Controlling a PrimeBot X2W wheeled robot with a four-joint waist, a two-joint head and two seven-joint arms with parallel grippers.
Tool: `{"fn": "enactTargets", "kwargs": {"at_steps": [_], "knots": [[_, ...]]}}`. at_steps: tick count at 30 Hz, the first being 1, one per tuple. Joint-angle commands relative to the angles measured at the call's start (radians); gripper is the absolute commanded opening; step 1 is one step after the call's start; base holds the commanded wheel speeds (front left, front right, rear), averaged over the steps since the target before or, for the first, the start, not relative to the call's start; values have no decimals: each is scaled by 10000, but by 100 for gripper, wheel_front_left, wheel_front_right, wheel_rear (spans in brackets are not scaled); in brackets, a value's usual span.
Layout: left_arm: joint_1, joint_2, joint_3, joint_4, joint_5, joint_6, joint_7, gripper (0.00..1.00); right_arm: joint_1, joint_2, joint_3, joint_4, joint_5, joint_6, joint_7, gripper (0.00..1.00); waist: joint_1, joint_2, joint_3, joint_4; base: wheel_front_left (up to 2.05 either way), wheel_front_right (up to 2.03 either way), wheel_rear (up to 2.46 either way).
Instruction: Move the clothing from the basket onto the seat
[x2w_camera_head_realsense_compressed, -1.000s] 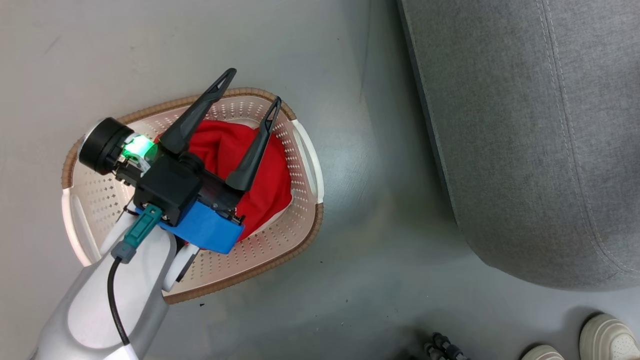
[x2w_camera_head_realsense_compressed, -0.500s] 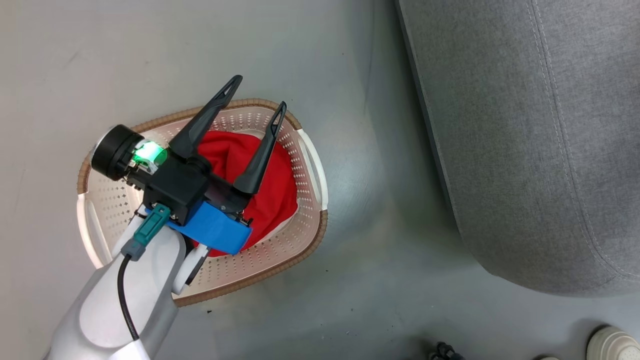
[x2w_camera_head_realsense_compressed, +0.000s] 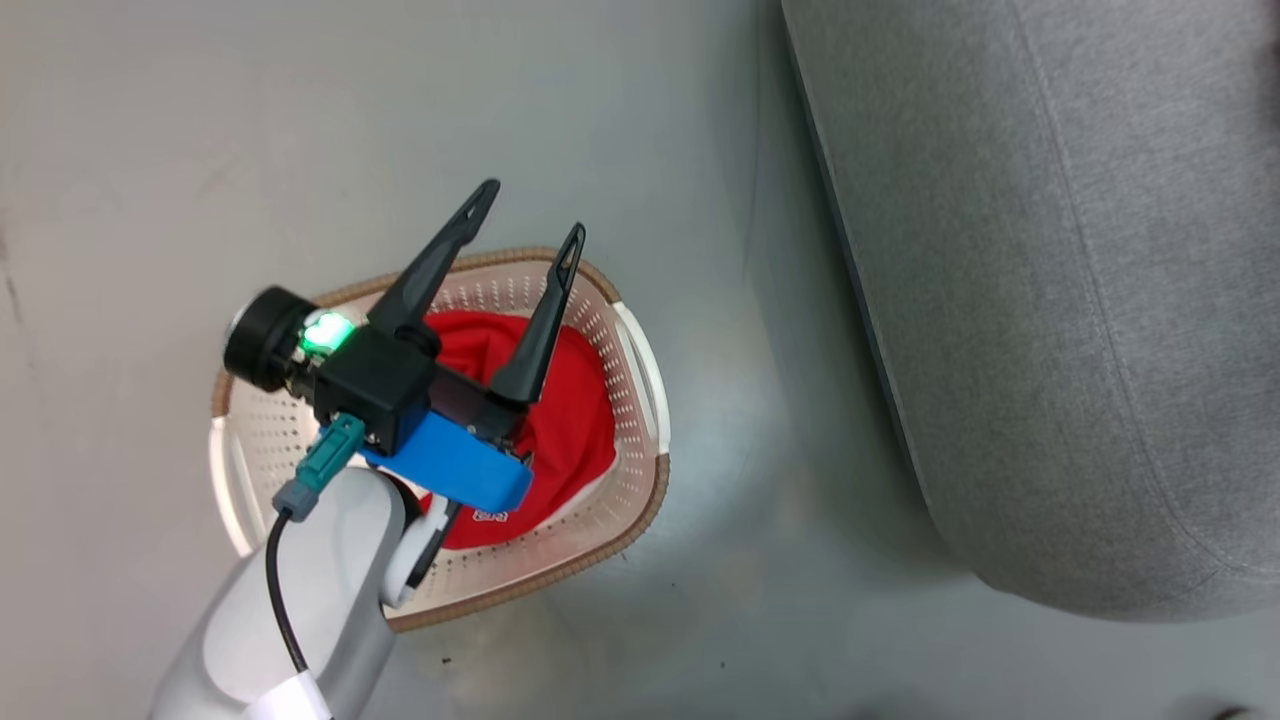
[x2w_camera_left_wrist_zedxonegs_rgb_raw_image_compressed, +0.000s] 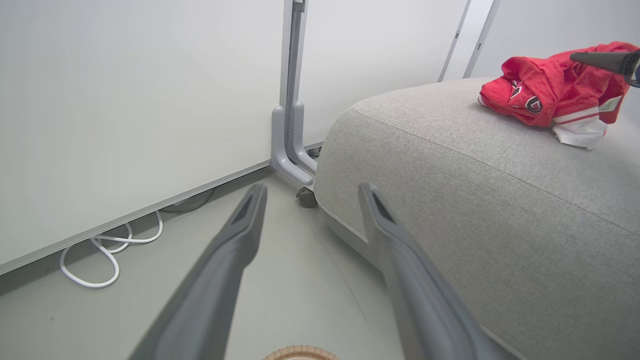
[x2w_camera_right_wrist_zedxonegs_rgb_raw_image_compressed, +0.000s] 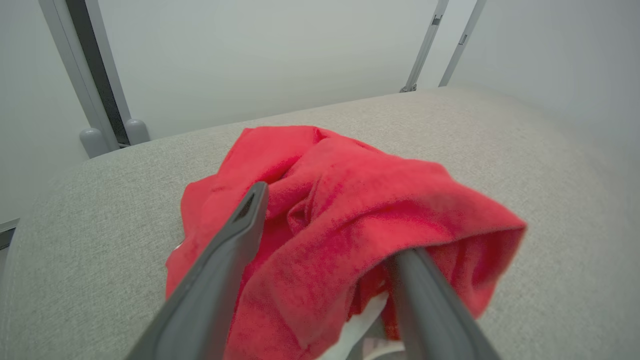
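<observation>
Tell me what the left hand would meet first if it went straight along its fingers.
The left hand, open and empty, points at the far corner of the seat, with a grey post foot beside it. Probably the seat comes first, though depth is unclear.

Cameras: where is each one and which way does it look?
Head view: on the head, looking down at basket and clothing; left end effector shows.
Left wrist view: on that wrist, looking past own fingers to wall and seat.
Right wrist view: on that wrist, looking past own fingers at a garment on the seat.
Both wrist views share that garment.
</observation>
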Motion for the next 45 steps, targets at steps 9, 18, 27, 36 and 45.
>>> {"fn": "enactTargets", "kwargs": {"at_steps": [9, 18, 27, 36, 45], "knots": [[1370, -747, 752, 600, -227, -179, -46, 100, 2142, 209, 648, -619, 160, 1, -49, 100, 0, 0, -2320, 482, 0, 0, 0], [2627, -1282, 1510, 1133, -268, -250, -46, 100, 4329, 805, 1358, -2494, 310, 1, 21, 100, 0, 0, -3975, 983, 0, 0, 0], [3741, -1638, 2567, 1242, -128, -280, -47, 100, 7103, 2254, 2083, -5925, -15, 1, 641, 100, 0, 0, -5145, 1672, 0, 0, 0], [4463, -1772, 3615, 1157, 65, -287, -45, 100, 8951, 3320, 2915, -8221, -369, 1, 1189, 100, 0, 0, -5801, 2293, 0, 0, 0], [4793, -1674, 3963, 1226, 172, -289, -39, 100, 9769, 3679, 3514, -8668, -362, 1, 1334, 100, 0, 0, -6177, 2757, 0, 0, 0]]}}
